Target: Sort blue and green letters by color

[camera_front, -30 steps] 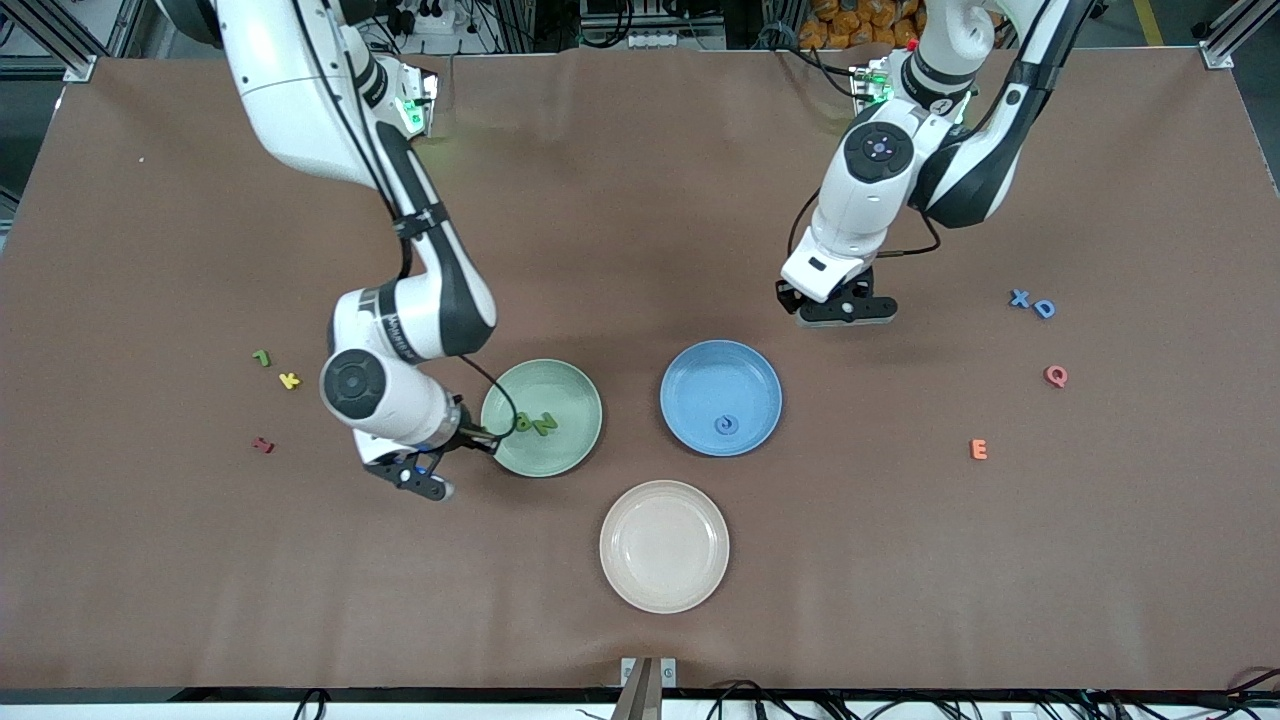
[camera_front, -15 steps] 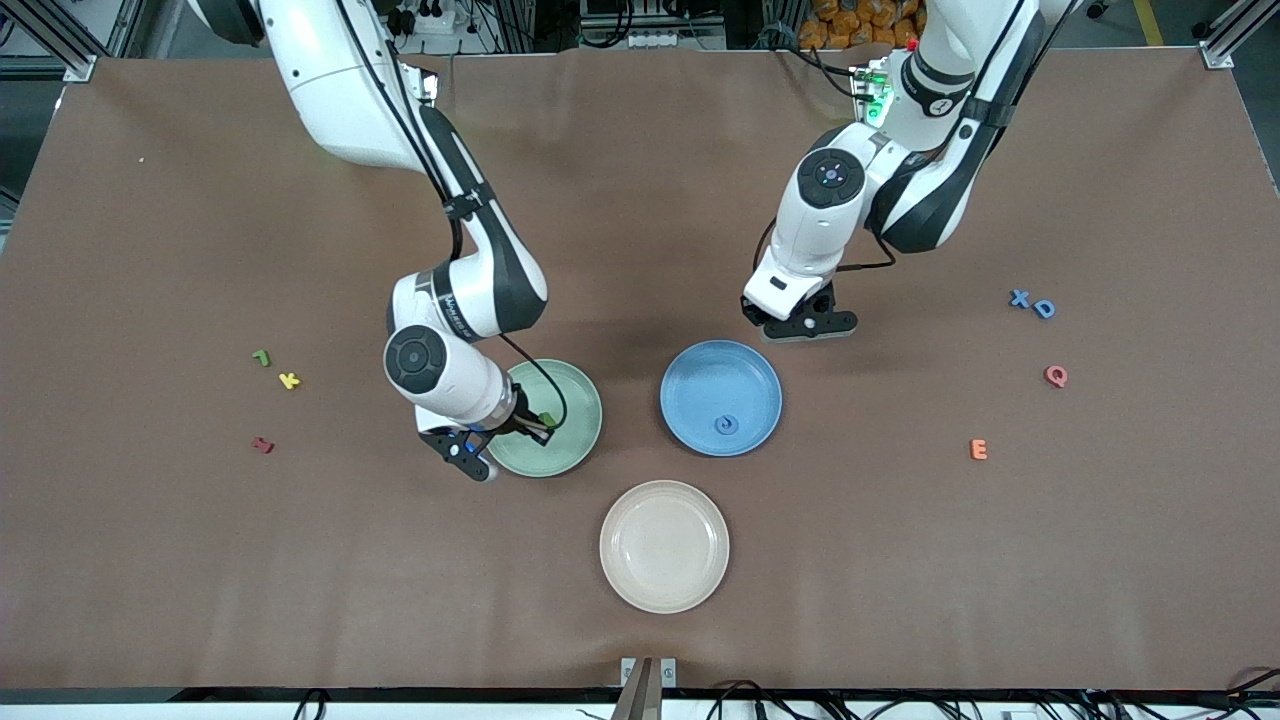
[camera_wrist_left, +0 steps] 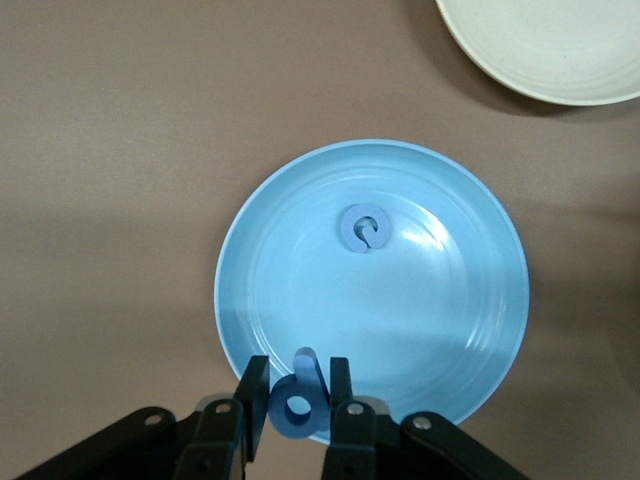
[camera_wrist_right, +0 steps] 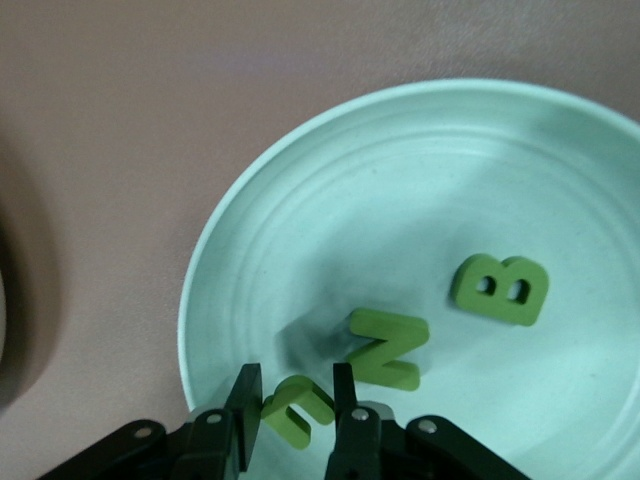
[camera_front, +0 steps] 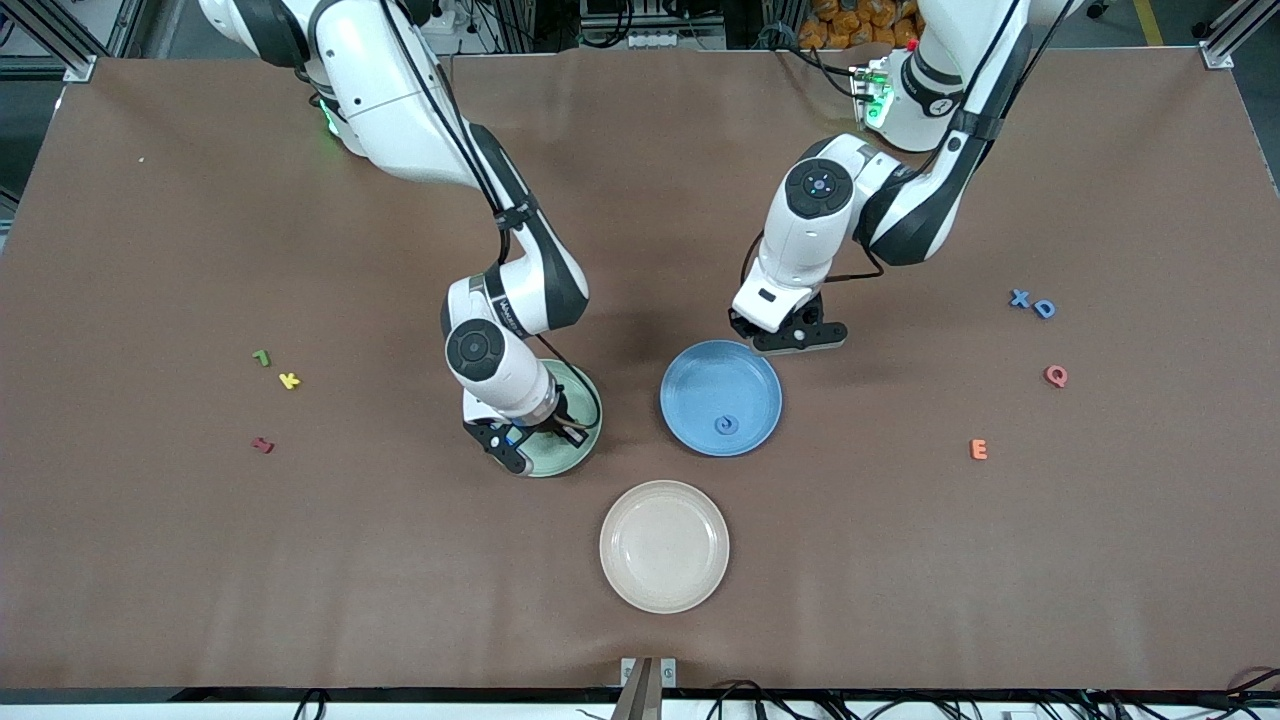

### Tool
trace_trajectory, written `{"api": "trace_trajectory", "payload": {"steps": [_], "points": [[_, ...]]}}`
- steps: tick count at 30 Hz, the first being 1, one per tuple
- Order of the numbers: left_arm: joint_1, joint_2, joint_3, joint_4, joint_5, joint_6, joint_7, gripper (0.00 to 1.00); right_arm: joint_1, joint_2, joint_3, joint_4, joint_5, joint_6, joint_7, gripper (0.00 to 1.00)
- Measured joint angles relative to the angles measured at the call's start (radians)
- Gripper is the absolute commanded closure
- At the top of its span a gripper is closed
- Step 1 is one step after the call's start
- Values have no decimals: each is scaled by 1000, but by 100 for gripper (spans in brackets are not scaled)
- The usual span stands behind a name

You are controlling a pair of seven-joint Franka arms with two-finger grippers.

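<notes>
Right pincer point(camera_wrist_right: 292, 400) sits low over the green plate point(camera_wrist_right: 200, 290) with a hook-shaped green letter point(camera_wrist_right: 298, 410) in its gap, beside green N point(camera_wrist_right: 388, 348) and B point(camera_wrist_right: 500, 288). Can't tell if it's gripped or freed. Left pincer point(camera_wrist_left: 298, 395) is clamped on blue P point(camera_wrist_left: 278, 412), over the blue plate point(camera_wrist_left: 225, 280) rim. G point(camera_wrist_left: 347, 228) lies in that plate. Step looks like drop-off on both sides. Next, I'd guess: move P inward over the plate, release, lift clear. Second green hook point(camera_front: 261, 357) is on the desk at the right arm's end. Blue X point(camera_front: 1019, 298) and D point(camera_front: 1044, 309) sit farther up at the left arm's end, unsorted.
</notes>
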Motion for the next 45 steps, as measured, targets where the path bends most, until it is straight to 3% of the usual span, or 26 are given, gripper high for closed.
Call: {"api": "trace_trajectory", "payload": {"steps": [5,13,28,37,45], "points": [[-3,24,0,26,0,0,0,75,-15,-23,-45,7,-5,-63,-92,0],[-13,58,0,60,0,0,0,75,-94,-93,-58,-67,-5,-78,-301,0],[-22,112,2,124,0,0,0,75,-155,-322,-116,-440,-7,33,-744,0],[-21,157,16,168,0,0,0,75,-155,-419,-236,-644,-8,100,-1058,0],[-21,191,27,197,0,0,0,75,-169,-454,-378,-729,-8,104,-1392,0]]}}
